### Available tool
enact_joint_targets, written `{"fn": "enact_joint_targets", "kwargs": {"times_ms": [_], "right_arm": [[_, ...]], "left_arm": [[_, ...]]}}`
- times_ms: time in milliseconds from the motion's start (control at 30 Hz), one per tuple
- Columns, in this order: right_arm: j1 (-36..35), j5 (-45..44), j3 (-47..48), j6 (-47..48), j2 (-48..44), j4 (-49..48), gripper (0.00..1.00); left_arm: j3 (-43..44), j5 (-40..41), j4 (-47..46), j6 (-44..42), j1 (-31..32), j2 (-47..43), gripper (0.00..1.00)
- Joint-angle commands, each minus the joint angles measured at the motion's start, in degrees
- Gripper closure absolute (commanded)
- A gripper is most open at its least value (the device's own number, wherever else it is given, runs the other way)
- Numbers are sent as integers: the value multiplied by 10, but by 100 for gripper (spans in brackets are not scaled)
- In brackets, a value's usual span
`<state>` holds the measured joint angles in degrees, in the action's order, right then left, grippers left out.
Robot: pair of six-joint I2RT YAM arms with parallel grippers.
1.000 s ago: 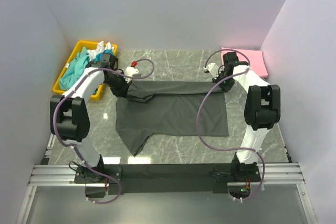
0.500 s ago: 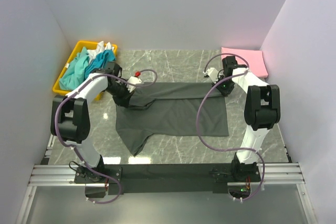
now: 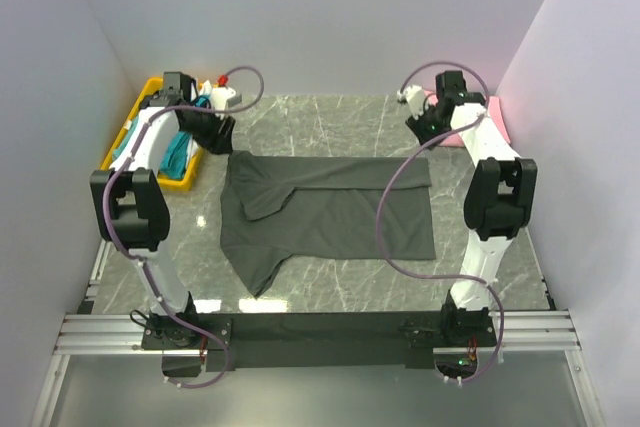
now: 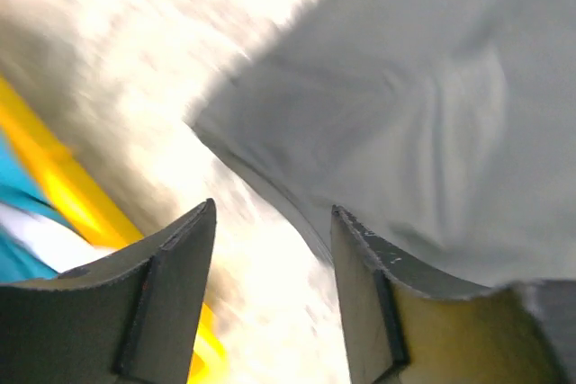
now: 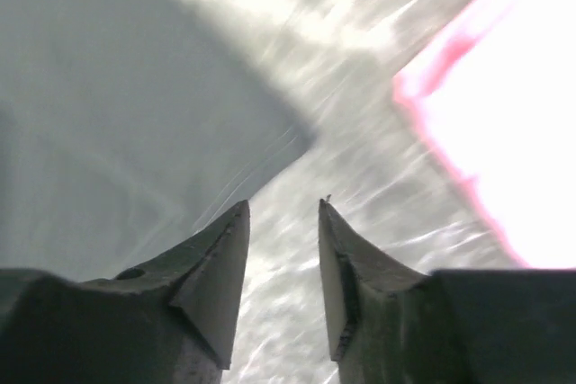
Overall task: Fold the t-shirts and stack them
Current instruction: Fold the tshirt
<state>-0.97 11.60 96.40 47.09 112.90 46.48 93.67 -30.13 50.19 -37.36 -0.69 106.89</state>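
Charcoal grey cloth fills the middle of the marble surface (image 3: 330, 127): the dark t-shirt (image 3: 340, 217) lies spread flat, its far edge turned over on itself as a long band, a flap doubled in at the far left corner, and one sleeve pointing out toward the near left.

The left claw (image 3: 220, 135) hangs just beyond the shirt's far left corner, between the shirt and the yellow tray (image 3: 112, 159). In the left wrist view its fingers (image 4: 175, 294) stand apart with nothing between them. Bare marble shows in the gap, the shirt's edge runs just to the right of it, and the tray's yellow rim with teal cloth (image 4: 16, 200) sits to the left. Seen from above, the tray holds bunched teal t-shirts (image 3: 178, 152) with a bit of white cloth (image 3: 208, 88) at its far end.

The right claw (image 3: 427, 133) hangs past the shirt's far right corner, beside the pink t-shirt (image 3: 497, 115), which lies flat at the far right of the surface. In the right wrist view its fingers (image 5: 220, 258) are also parted and grip nothing. The charcoal corner lies ahead and to the left, the overexposed pink cloth to the right, and a strip of marble separates the two shirts.
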Motion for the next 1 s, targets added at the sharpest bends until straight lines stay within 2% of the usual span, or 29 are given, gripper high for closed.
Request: {"fn": "enact_joint_targets", "kwargs": {"times_ms": [0,167,300,400,600,633,733,967], "right_arm": [[-20,7,70,-69,48,-2,60],[-59,-46,76,-94,103,-58,63],[-70,-61,86,-105,134,-68,62],[-73,-67,81,-104,148,-68,61],[-75,-102,70,-104,160,-84,71],[-76,-109,69,-104,163,-90,72],[-78,-115,84,-104,176,-78,74],[-78,-139,110,-108,192,-86,75]], "left_arm": [[53,10,-75,94,8,45,42],[105,57,-144,146,8,123,47],[127,63,-131,150,8,163,46],[104,69,-137,139,8,169,46],[66,97,-148,130,8,170,71],[64,101,-156,129,-7,171,81],[77,114,-156,131,-11,180,97],[92,155,-177,150,-11,191,99]]}}
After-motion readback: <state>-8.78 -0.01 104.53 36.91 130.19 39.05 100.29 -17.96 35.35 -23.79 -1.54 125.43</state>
